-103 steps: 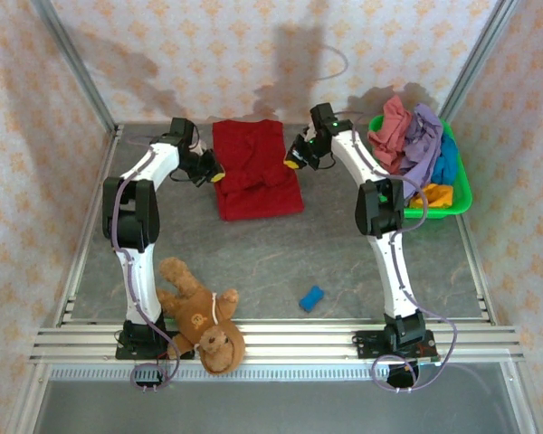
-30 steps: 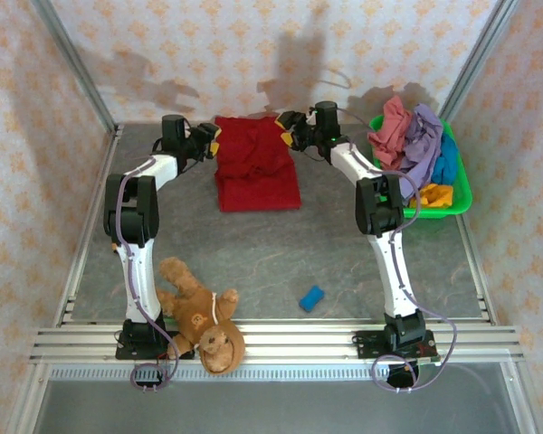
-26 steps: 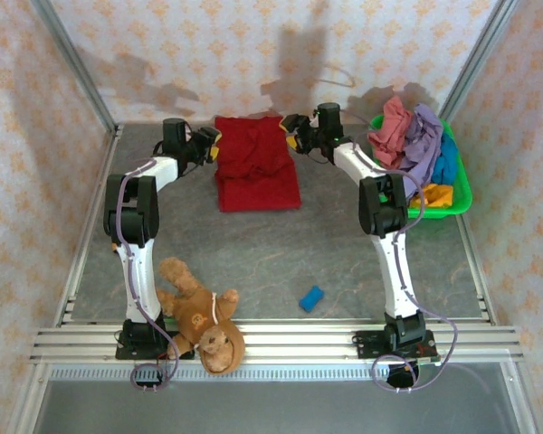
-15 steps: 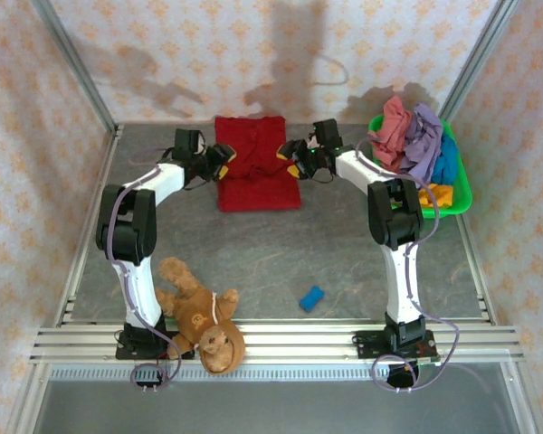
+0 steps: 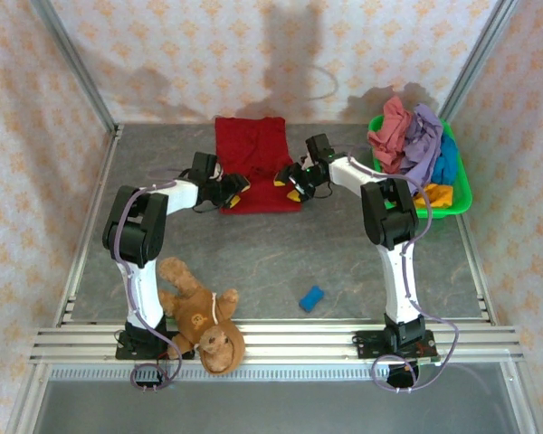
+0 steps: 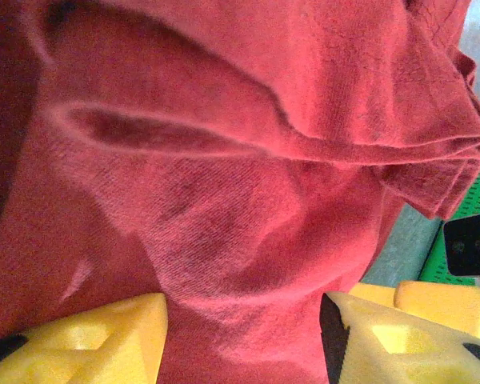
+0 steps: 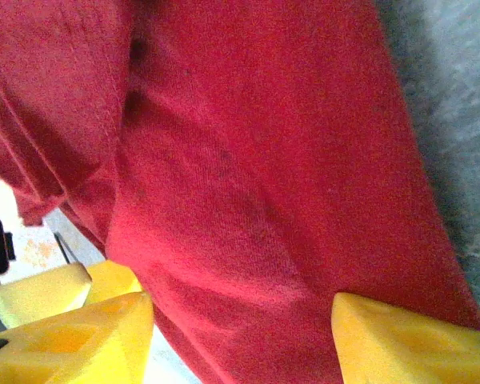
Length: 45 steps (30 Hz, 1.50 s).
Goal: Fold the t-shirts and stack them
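Lately drawn from 12 toward 6 o'clock over dark red t-shirt [image 5: 252, 149]: left gripper [image 5: 234, 191], right gripper [image 5: 292, 185] parted astride cloth; fold seemingly underway.

Dark red t-shirt [image 5: 251, 163] folded on the counter [image 5: 253, 262]; four more are heaped in a green basket [image 5: 464, 188].

The dark red t-shirt is laid flat at the far middle of the counter as a tall rectangle, its far edge close to the back wall. Soft ridges and creases are seen across the cloth, with layered hems bunched at one corner in the wrist views. At the far right, a salmon pink t-shirt [image 5: 391, 127] is piled crumpled at the basket's far end. A lavender t-shirt [image 5: 421, 145] is draped over the heap beside it, a teal blue t-shirt [image 5: 446, 163] is bunched against the right rim, and an orange-yellow t-shirt [image 5: 434, 194] is tucked low at the near end.
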Available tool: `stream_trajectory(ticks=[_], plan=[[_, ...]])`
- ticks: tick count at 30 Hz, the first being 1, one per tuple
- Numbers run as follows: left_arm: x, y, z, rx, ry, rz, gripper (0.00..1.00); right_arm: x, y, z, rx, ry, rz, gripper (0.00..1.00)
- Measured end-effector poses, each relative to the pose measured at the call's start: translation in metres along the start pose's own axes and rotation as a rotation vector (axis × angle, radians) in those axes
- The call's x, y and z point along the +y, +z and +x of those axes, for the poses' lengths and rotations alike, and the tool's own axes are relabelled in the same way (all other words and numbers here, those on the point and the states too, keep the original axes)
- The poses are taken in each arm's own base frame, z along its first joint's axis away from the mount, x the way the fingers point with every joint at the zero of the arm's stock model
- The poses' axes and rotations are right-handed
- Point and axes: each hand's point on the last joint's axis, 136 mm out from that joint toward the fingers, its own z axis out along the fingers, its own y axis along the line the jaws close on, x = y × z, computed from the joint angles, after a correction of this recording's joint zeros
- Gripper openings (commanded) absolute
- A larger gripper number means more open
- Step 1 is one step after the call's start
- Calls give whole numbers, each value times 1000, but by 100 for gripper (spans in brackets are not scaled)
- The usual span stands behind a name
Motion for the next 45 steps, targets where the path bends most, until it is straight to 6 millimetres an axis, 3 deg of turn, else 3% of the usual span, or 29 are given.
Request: stream_trajectory(ticks=[5,15,19,25,29,32,40,45], plan=[[7,-8,28,14,34,-6,56,-19,-10,31,35,-18,32,60],[37,-39,153,100,109,-55,57,-84,-54,156,109,49,150,60],[35,-42,171,106,107,-52,57,-87,-68,179,121,56,164,61],[23,-52,168,75,100,-78,60,-60,-84,172,59,29,98,61],[-20,-58,153,35,124,-22,60,-42,-83,157,9,28,41,61],[-43,-51,144,23,133,21,59,-31,-76,138,-23,44,2,61],[-21,-3,140,74,83,-67,59,-35,-47,86,-80,170,-92,61],[-44,-6,129,52,93,-32,59,-26,-42,53,-119,236,-205,61]])
